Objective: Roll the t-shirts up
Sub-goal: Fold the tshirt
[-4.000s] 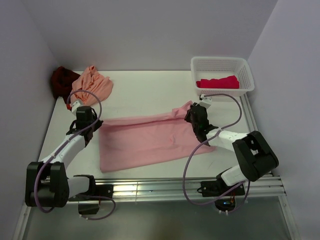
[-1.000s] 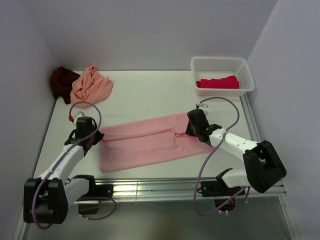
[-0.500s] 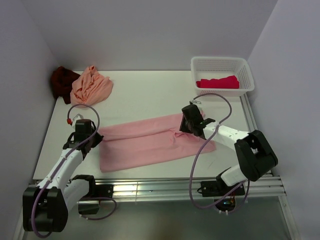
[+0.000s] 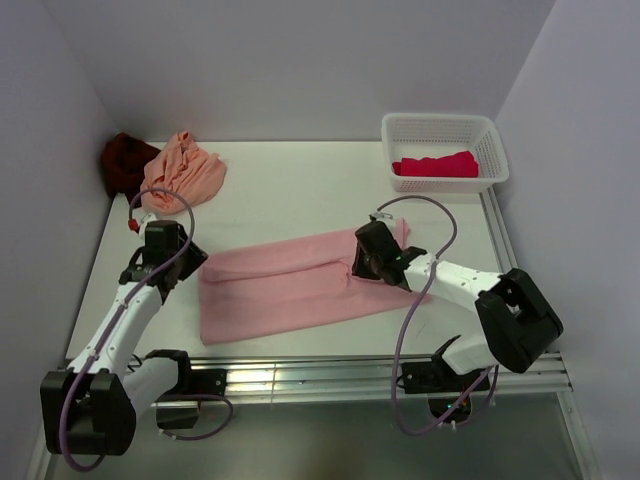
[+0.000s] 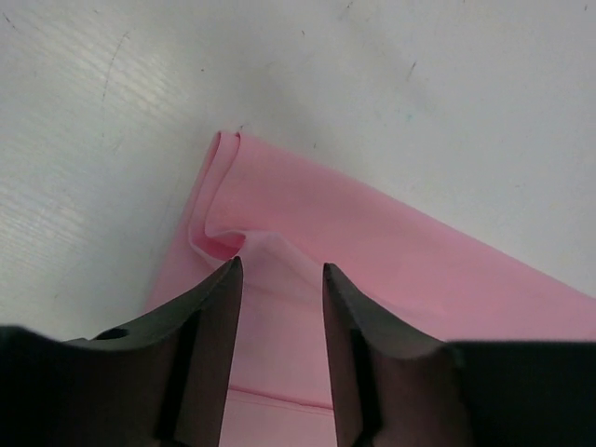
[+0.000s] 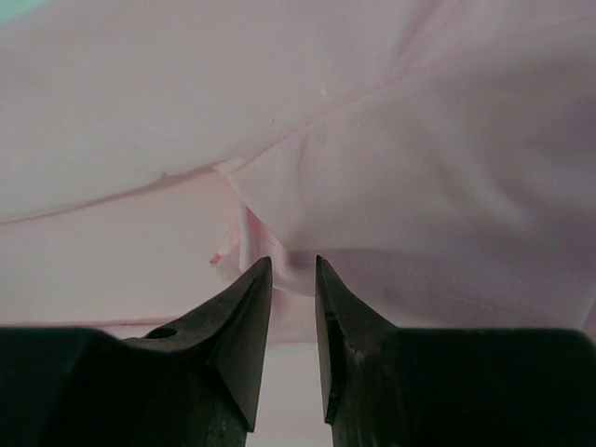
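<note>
pink t-shirt (image 4: 290,282), folded lengthwise

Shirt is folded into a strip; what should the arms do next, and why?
Probably start rolling from the right end: the right gripper is part open just above a fold of the light pink t-shirt, while the left gripper stands open above its corner, ready to steady it.

White table (image 4: 290,190) — pink (image 4: 290,285), peach (image 4: 183,170), maroon t-shirts (image 4: 122,160); basket (image 4: 443,130) far-right.
</note>
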Controlling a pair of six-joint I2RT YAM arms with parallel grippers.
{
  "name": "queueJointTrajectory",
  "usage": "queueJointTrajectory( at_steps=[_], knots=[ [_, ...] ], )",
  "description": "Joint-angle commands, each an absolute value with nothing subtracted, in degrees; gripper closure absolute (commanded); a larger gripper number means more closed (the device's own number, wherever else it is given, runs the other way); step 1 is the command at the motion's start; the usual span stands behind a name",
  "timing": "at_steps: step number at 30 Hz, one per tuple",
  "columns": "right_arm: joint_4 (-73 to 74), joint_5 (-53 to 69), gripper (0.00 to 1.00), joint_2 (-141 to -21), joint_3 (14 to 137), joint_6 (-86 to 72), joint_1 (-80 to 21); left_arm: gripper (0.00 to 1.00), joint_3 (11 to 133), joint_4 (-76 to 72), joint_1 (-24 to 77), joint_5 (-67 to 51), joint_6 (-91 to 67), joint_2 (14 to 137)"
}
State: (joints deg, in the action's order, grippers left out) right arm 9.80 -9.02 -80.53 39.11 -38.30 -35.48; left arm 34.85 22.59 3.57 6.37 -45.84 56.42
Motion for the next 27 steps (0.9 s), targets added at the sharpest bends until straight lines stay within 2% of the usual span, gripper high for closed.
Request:
queueJointTrajectory(
  at_steps=[1,4,15,20,27],
  knots=[
    [11.9,-13.0,0.65,-77.9,42.9,-37.8,-35.7,0.54,38.8,24.3,3.6,6.7,-44.7,59.0],
    [13.4,-14.8,0.62,-76.7,43.8,-38.5,-35.6,0.52,39.1,23.6,3.6,5.1,-44.1,62.2],
    [10.4,-15.4,0.62,-72.9,38.3,-42.2,-35.1,0.54,38.6,19.8,3.6,3.5,-43.3,71.5],
    [10.3,-15.4,0.63,-71.5,37.4,-42.0,-35.2,1.00,35.1,19.4,4.6,4.0,-44.0,68.3],
    [9.8,-14.3,0.63,-71.6,36.5,-42.6,-35.2,1.00,32.1,21.8,8.3,9.0,-47.1,61.0]
  ],
)
